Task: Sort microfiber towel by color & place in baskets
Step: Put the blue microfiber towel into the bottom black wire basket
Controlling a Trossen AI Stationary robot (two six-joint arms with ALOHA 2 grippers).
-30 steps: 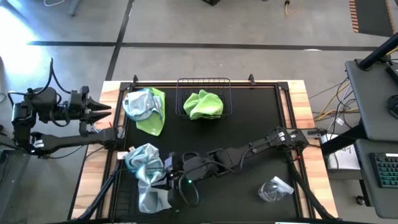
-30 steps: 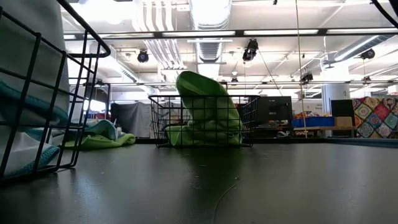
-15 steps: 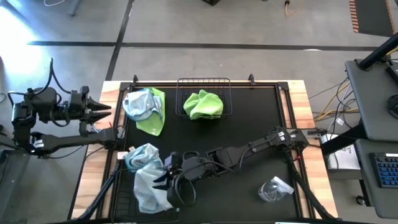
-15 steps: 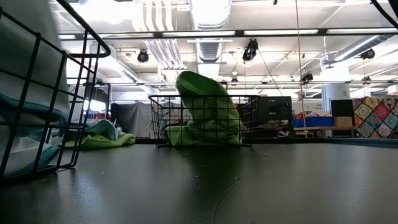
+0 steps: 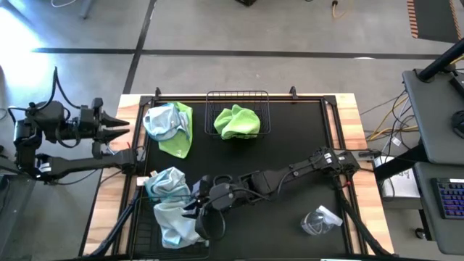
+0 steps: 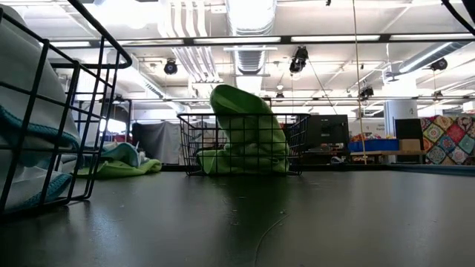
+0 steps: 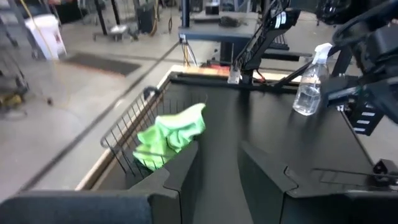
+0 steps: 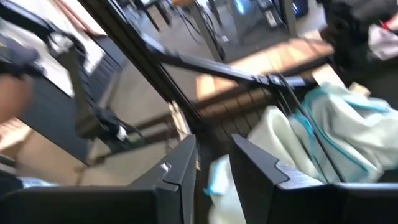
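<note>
The near basket (image 5: 148,230) is cut off at the frame edge, two light blue towels (image 5: 170,203) over it. Beside them, the right gripper (image 5: 197,210) is parted, empty. Far basket (image 5: 238,114) holds one green towel (image 5: 236,121). Left gripper (image 5: 119,130), parted, empty, waits.

Bright ceiling strip lights glare in the low view; both wrist views are motion-blurred.

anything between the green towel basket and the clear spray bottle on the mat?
In the high view, yes: the right arm stretches across the black mat between the far basket holding a green towel and the clear spray bottle. Otherwise bare mat.
</note>
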